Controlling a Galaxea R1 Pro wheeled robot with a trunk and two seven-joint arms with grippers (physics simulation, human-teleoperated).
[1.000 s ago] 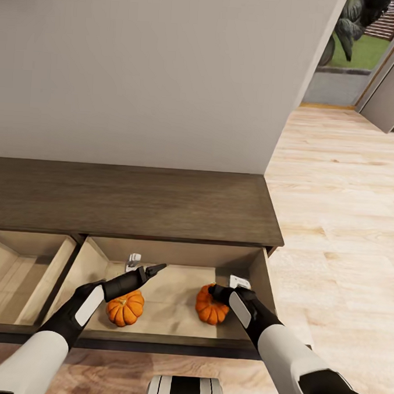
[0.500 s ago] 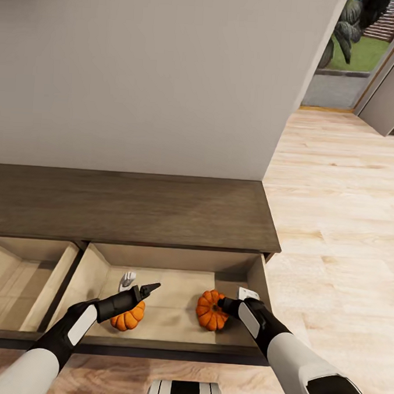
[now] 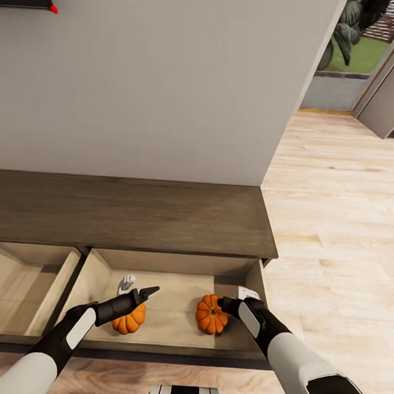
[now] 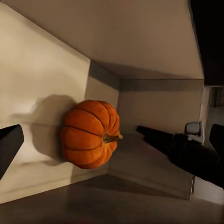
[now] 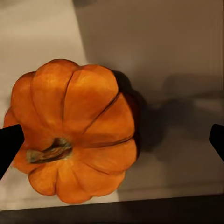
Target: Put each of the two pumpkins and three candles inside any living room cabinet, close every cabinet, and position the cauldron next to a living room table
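In the open pale-beige drawer (image 3: 171, 331) of the long dark-brown wood cabinet (image 3: 126, 213), two ribbed orange pumpkins (image 3: 211, 315) (image 3: 129, 320) sit apart; both claws, left (image 3: 146, 292) and right (image 3: 224, 304), hang spread, gripping nothing.

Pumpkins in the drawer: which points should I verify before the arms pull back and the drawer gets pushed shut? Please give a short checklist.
1. Left pumpkin lies inside the drawer: ok.
2. Right pumpkin lies inside the same drawer: ok.
3. Left gripper open, holding nothing: ok.
4. Right gripper open: ok.
5. Right gripper clear of the right pumpkin: cannot tell.
6. Drawers closed: not ok; this one and the neighbouring drawer are open.
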